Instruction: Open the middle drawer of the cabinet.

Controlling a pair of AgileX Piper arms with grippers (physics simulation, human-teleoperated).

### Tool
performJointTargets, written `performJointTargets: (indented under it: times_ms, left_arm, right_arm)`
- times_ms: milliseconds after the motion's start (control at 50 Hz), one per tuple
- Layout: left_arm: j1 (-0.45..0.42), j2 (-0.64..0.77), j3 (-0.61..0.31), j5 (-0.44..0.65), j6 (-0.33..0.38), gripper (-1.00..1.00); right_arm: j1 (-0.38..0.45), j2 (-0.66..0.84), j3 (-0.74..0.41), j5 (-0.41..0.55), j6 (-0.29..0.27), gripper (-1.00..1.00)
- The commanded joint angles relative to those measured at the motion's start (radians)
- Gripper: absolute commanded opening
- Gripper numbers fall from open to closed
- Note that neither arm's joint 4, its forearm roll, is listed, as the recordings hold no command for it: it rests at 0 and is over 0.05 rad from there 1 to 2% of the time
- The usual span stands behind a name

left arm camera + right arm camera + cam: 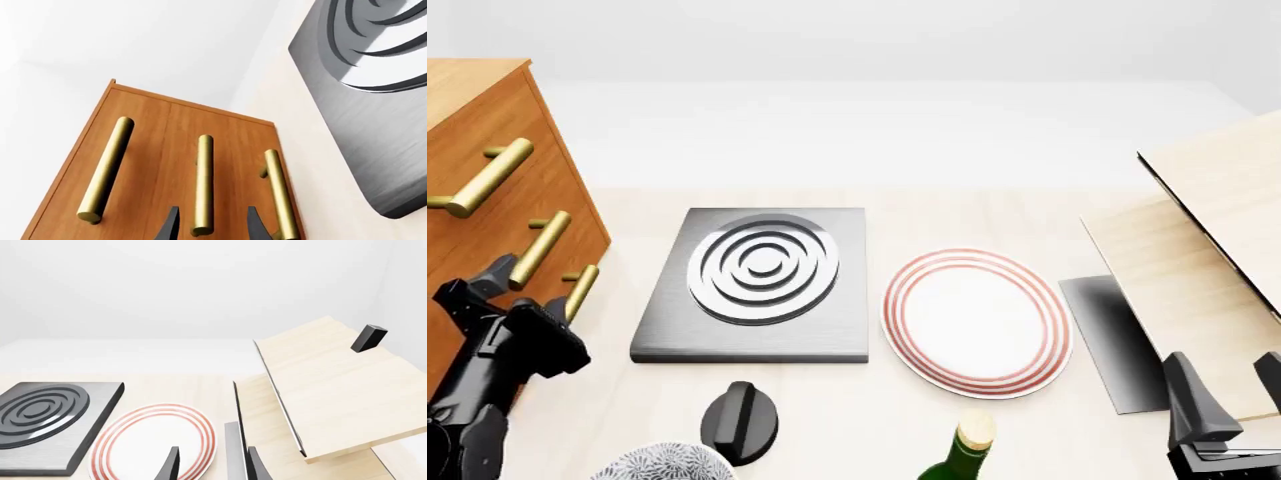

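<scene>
Cabinet (487, 200): orange-brown chest at the tabletop's (988, 430) left edge, its front carrying three brass bar handles.
Middle drawer (180, 165): centre of the three; its handle (203, 185) lies between the other two bars; the drawer front sits flush with the cabinet face, not pulled out.
Left gripper (212, 222): fingers apart, holding nothing; in the left wrist view the middle handle's near end lies between the two fingertips (171, 225), whether touching cannot be told.
Left arm (494, 360): reaches from the near left corner toward the cabinet front, gripper just beside the lower handles.
Right gripper (212, 465): fingers apart and empty, low at the near right corner, well apart from the cabinet.
Hob plate (758, 280): dark ringed slab between the cabinet and the red-rimmed plate (974, 320).
Pale boards (1201, 250): along the right edge.
</scene>
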Motion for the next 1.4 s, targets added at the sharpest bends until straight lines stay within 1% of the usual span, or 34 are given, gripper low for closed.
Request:
performJointTargets:
  times_ms: [20, 440, 840, 860, 1160, 1400]
  left_arm:
    - [0.004, 0.031, -0.018, 0.0, -0.013, 1.0]
    - [0.033, 0.071, -0.054, 0.0, -0.013, 1.0]
    - [0.055, 0.066, -0.041, 0.0, -0.022, 1.0]
    - [0.055, 0.061, -0.039, 0.0, -0.022, -1.0]
    - [0.039, 0.047, -0.019, 0.0, -0.03, -1.0]
    - [0.018, 0.064, -0.022, 0.0, -0.017, -1.0]
  right_arm:
    - [0.001, -0.011, 0.0, 0.006, 0.0, 1.0]
    - [0.001, -0.011, 0.0, 0.006, 0.0, 1.0]
    - [0.001, -0.011, 0.0, 0.006, 0.0, 1.0]
    - [0.001, -0.011, 0.0, 0.006, 0.0, 1.0]
    - [0.001, -0.011, 0.0, 0.006, 0.0, 1.0]
    - [0.001, -0.011, 0.0, 0.006, 0.0, 1.0]
